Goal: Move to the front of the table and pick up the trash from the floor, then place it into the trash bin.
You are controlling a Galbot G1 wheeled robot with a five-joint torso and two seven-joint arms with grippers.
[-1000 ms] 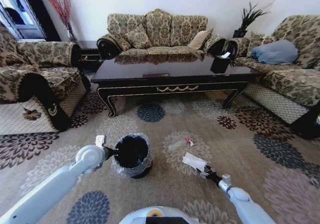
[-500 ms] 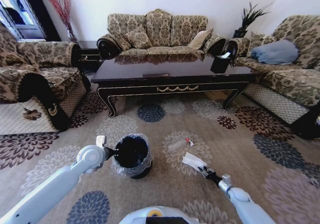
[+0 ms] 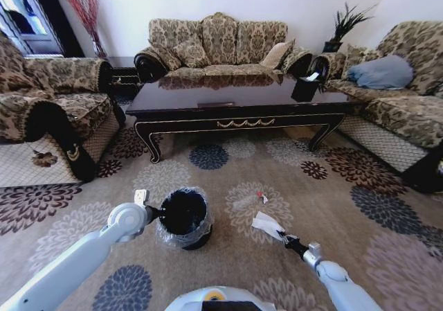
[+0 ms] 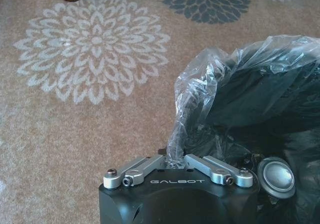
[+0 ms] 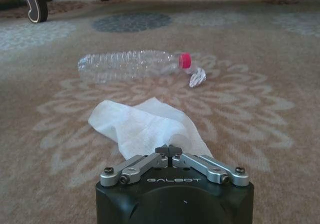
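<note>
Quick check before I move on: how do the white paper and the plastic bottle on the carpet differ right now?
The white paper is opaque, soft and crumpled; the plastic bottle is clear, ribbed and rigid, with a red cap.
The right gripper is shut on the paper's near edge; the bottle lies on its side untouched, farther from that gripper.
Both rest on the same cream flower medallion of the carpet.

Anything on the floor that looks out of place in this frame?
Yes: a clear bottle lies on its side on the carpet with a wrapper scrap by its red cap. The right gripper is shut on white paper.
</note>
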